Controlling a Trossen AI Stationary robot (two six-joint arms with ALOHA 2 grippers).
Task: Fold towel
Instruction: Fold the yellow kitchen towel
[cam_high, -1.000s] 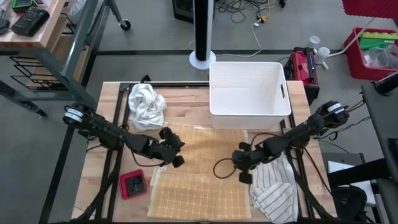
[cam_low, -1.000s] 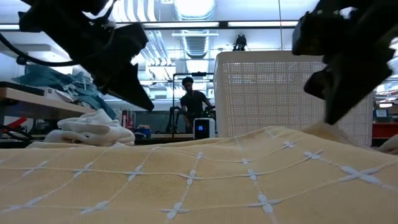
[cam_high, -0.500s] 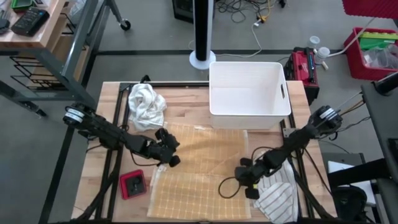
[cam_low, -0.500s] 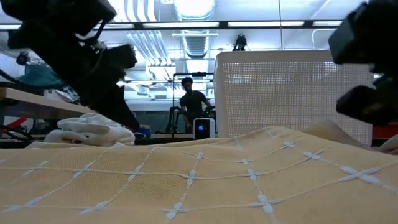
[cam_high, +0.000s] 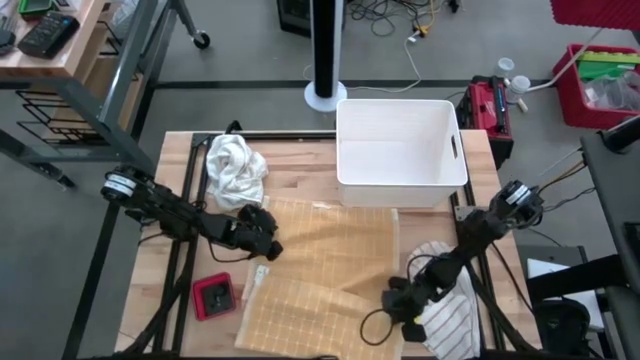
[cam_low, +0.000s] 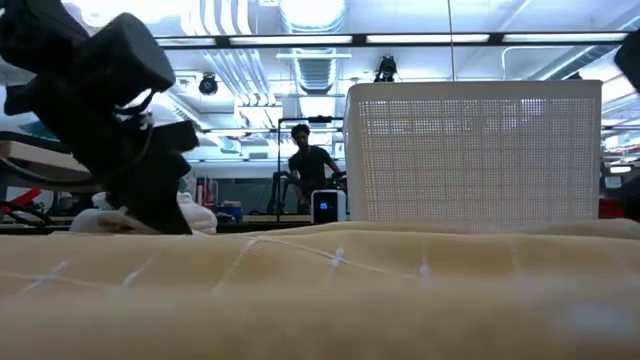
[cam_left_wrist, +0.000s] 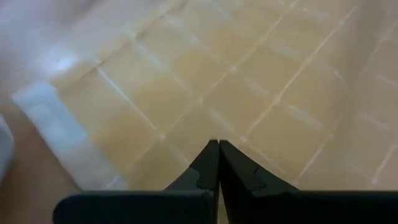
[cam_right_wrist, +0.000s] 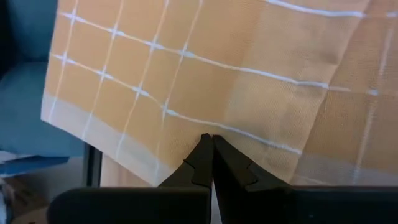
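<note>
A tan towel (cam_high: 325, 265) with a white grid lies spread on the wooden table, a shallow crease running across its middle. My left gripper (cam_high: 268, 250) is shut and stands at the towel's left edge, about halfway along it. In the low view, the left gripper (cam_low: 160, 215) reaches down to the cloth. My right gripper (cam_high: 395, 303) is shut at the towel's right side, close to the near edge. In the right wrist view, the towel's pale hem (cam_right_wrist: 81, 134) hangs past the table edge. My left gripper sets its shut fingertips (cam_left_wrist: 217, 149) on the towel's top surface (cam_left_wrist: 205, 118), a little in from its left hem. It comes slanting down from the table's left. The cloth lies flat on the table under it. My right gripper points its shut fingertips (cam_right_wrist: 208, 146) slanting down at the towel's right near part (cam_right_wrist: 186, 112). I cannot tell whether they touch the cloth, which lies on the table there.
A white bin (cam_high: 400, 150) stands at the far edge. A crumpled white cloth (cam_high: 236, 170) lies far left and a striped towel (cam_high: 447, 315) near right. A small red thing (cam_high: 213, 295) sits near left, and a black cable loops (cam_high: 375, 325) over the tan towel.
My left gripper has sunk and gone toward the table's left edge, ending at the towel's left edge. My right gripper has sunk and gone toward the near edge along the towel's right side. Both have stayed shut. The towel's raised hump on the right has gone flat.
</note>
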